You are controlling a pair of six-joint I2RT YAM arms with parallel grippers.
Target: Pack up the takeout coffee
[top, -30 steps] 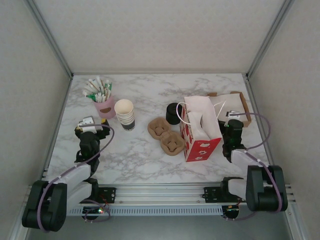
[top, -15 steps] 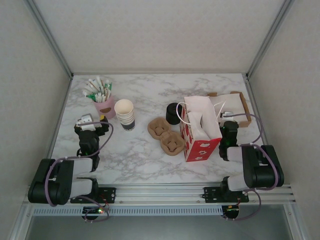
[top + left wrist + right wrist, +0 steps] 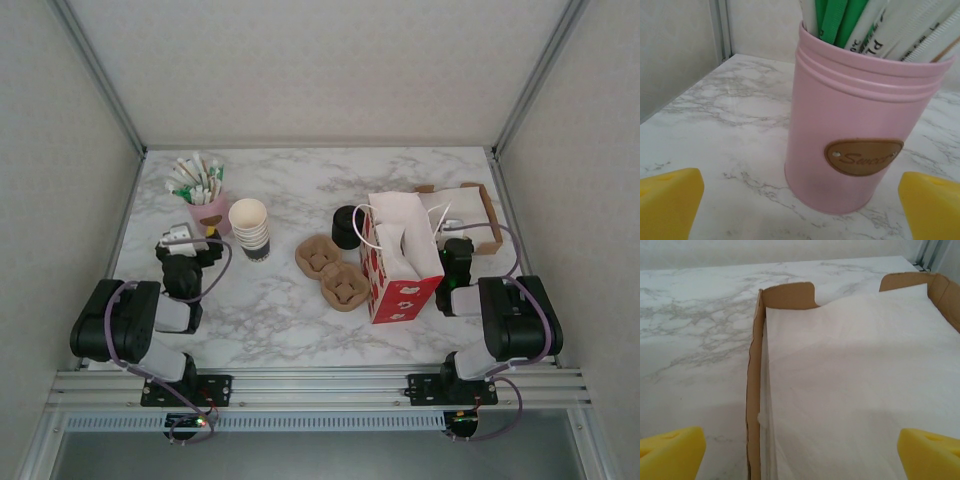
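The takeout coffee is out of view. My left gripper (image 3: 181, 241) stands open low over the table, just in front of a pink tin (image 3: 210, 213) of wrapped straws. In the left wrist view that pink tin (image 3: 860, 125) stands between and beyond the yellow fingertips (image 3: 670, 200) of the left gripper (image 3: 800, 207), untouched. My right gripper (image 3: 457, 244) is open beside a red and white paper bag (image 3: 400, 265). It faces a cardboard tray (image 3: 753, 390) of white napkins, with nothing between the fingers of the right gripper (image 3: 800, 455).
A stack of lidless cream cups (image 3: 250, 229) stands right of the pink tin. A squat black stack of lids (image 3: 346, 227) sits behind two brown pulp cup carriers (image 3: 332, 270). The cardboard tray (image 3: 487, 222) lies at the back right. Metal frame posts line both sides.
Both arms have reached forward, their elbows sinking away from the camera. The two grippers have edged slightly farther from the bases. Both stay open and no object has moved.
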